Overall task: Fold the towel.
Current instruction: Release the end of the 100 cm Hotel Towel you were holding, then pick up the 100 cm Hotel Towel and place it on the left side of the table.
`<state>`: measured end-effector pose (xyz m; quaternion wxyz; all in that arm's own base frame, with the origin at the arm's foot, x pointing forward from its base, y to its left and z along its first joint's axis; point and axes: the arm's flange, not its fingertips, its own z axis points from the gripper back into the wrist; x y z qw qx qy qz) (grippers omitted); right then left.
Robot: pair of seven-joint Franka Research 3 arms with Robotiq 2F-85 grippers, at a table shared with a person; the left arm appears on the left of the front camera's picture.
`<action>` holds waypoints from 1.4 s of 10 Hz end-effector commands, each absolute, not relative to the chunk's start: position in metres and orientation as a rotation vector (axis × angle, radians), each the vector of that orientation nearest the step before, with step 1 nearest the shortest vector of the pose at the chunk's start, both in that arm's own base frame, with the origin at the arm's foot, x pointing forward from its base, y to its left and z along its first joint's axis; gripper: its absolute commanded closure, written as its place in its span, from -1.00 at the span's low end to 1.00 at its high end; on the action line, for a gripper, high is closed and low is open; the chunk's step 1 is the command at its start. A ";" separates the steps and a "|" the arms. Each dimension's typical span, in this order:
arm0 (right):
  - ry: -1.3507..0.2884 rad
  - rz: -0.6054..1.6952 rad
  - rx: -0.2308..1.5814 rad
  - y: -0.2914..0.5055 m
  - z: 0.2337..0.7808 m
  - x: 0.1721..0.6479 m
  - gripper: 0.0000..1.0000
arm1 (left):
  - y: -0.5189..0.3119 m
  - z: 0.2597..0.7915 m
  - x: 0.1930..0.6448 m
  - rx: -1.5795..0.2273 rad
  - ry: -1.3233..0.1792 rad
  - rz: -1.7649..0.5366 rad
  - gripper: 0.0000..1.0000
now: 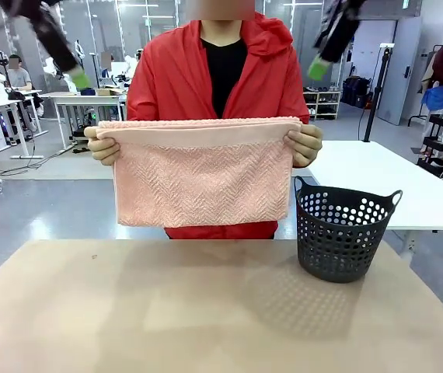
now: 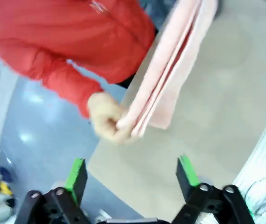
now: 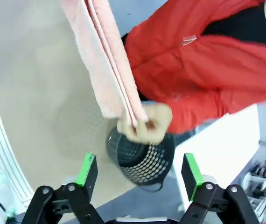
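The towel hangs folded double in front of the person at the far edge of the table. One hand pinches one upper corner and the other hand pinches the other. Its long axis runs level across the table, from the robot's left to its right, and its lower edge appears to hang clear of the tabletop.

Both arms are raised high, so the towel lies ahead of and below them. The left gripper looks down at the corner on its own side, jaws spread wide with nothing in them. The right gripper is equally wide and empty above the opposite corner, with the dark basket beneath that hand. Each arm is nearer its own corner, so a further fold would probably need both to come down.
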<state>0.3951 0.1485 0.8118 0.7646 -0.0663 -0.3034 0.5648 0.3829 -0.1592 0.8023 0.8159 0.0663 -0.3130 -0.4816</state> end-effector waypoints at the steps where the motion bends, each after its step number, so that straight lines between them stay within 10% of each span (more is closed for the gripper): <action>1: -0.692 0.924 -0.089 0.101 0.802 0.376 -1.00 | -0.105 0.790 0.355 0.096 -0.710 -0.828 -1.00; 5: -0.661 0.585 -0.061 0.037 0.790 0.355 -1.00 | -0.036 0.787 0.325 0.038 -0.720 -0.601 -1.00; 14: -0.645 0.611 -0.044 0.025 0.794 0.356 -1.00 | -0.023 0.792 0.322 0.060 -0.705 -0.605 -1.00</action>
